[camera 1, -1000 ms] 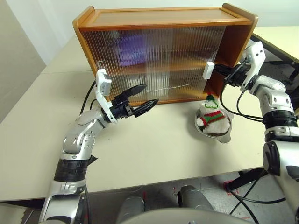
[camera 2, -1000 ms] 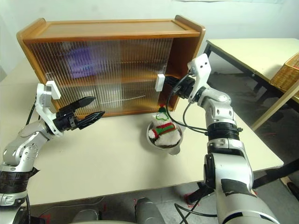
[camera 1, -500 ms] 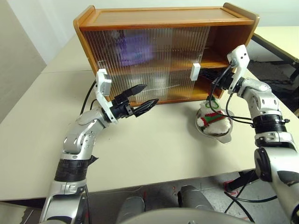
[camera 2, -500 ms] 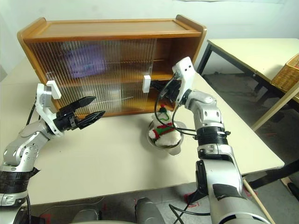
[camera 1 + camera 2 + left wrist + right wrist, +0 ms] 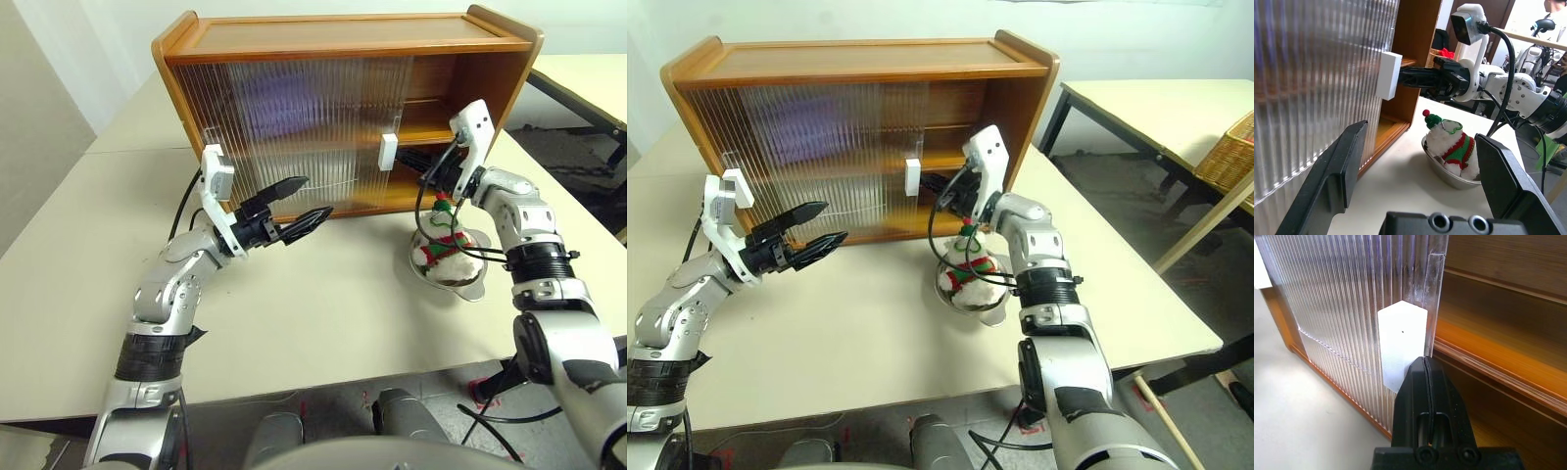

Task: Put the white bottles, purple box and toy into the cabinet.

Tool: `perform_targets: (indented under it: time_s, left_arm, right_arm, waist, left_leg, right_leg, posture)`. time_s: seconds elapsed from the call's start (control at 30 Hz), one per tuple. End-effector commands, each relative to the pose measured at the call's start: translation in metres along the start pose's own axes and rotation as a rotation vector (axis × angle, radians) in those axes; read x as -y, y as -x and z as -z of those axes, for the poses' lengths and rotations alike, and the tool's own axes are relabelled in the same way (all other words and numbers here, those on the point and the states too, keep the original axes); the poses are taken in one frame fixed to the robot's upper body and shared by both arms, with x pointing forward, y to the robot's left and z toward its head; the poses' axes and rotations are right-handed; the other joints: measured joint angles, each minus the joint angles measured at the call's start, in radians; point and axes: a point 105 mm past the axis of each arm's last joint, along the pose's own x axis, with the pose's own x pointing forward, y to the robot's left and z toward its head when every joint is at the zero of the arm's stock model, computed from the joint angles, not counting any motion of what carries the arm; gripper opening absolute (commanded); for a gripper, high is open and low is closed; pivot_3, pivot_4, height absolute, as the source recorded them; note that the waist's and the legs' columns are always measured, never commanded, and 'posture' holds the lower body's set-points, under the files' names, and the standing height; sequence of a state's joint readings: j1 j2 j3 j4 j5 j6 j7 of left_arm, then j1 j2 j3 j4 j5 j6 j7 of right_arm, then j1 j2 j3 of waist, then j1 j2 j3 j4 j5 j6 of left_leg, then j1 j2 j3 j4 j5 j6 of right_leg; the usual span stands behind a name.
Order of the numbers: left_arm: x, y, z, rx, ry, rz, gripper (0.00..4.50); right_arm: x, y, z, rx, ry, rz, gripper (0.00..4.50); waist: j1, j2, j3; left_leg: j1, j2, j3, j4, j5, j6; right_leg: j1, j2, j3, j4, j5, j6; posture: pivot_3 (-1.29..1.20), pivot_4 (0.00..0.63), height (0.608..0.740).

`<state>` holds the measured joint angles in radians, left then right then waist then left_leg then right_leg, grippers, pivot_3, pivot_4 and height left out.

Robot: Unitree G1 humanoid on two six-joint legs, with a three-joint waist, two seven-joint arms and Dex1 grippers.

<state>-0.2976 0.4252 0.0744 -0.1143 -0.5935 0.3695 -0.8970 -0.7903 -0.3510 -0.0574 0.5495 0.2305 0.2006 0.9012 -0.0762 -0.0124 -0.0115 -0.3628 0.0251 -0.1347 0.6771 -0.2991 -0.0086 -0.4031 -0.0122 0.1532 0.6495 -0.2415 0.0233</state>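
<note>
The cabinet [image 5: 333,34] stands at the back of the table, its right end open. My right gripper [image 5: 929,182] is shut, its tip against the right side of the white handle [image 5: 388,153] of the sliding door. The purple box [image 5: 277,98] shows as a lilac blur behind the ribbed doors on the upper shelf. In front of the cabinet's right end the toy [image 5: 443,240] sits in a steel bowl [image 5: 460,279]. My left gripper [image 5: 315,196] hovers open and empty before the lower left door. The white bottles are hidden.
The bowl sits just below my right forearm. A second table [image 5: 1146,108] and a wicker basket [image 5: 1229,147] stand off to the right. Bare tabletop [image 5: 323,304] lies between the arms up to the near edge.
My right gripper has moved left with the door handle, and the sliding door has slid left, widening the opening at the cabinet's right end. The left arm has kept still.
</note>
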Motion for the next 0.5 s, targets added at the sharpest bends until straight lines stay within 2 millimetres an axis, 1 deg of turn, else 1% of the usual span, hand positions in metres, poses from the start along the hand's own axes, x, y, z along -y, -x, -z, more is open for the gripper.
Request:
perform_targets:
  time_s: [0.03, 0.2, 0.5]
  left_arm:
    - [0.003, -0.001, -0.002, -0.001, -0.015, 0.007, 4.50]
    - [0.003, -0.001, -0.001, -0.002, -0.017, 0.007, 4.50]
    - [0.004, -0.001, -0.002, -0.002, -0.021, 0.004, 4.50]
  right_arm:
    - [-0.007, -0.010, -0.009, 0.016, 0.006, -0.030, 0.04]
    - [-0.011, -0.017, -0.013, 0.027, 0.003, -0.049, 0.04]
    - [-0.020, -0.022, -0.014, 0.034, -0.006, -0.085, 0.04]
  waist:
    - [0.001, 0.000, 0.000]
    - [0.003, 0.000, 0.000]
    - [0.006, 0.000, 0.000]
  left_leg:
    - [0.000, 0.000, 0.000, 0.000, 0.000, 0.000]
    - [-0.001, 0.000, 0.000, 0.000, 0.000, 0.000]
    - [-0.001, 0.000, 0.000, 0.000, 0.000, 0.000]
  right_leg:
    - [0.000, 0.000, 0.000, 0.000, 0.000, 0.000]
    - [-0.001, 0.000, 0.000, 0.000, 0.000, 0.000]
    - [-0.001, 0.000, 0.000, 0.000, 0.001, -0.001]
  posture:
    - [-0.11, 0.000, 0.740]
    - [-0.11, 0.000, 0.740]
    - [-0.10, 0.000, 0.740]
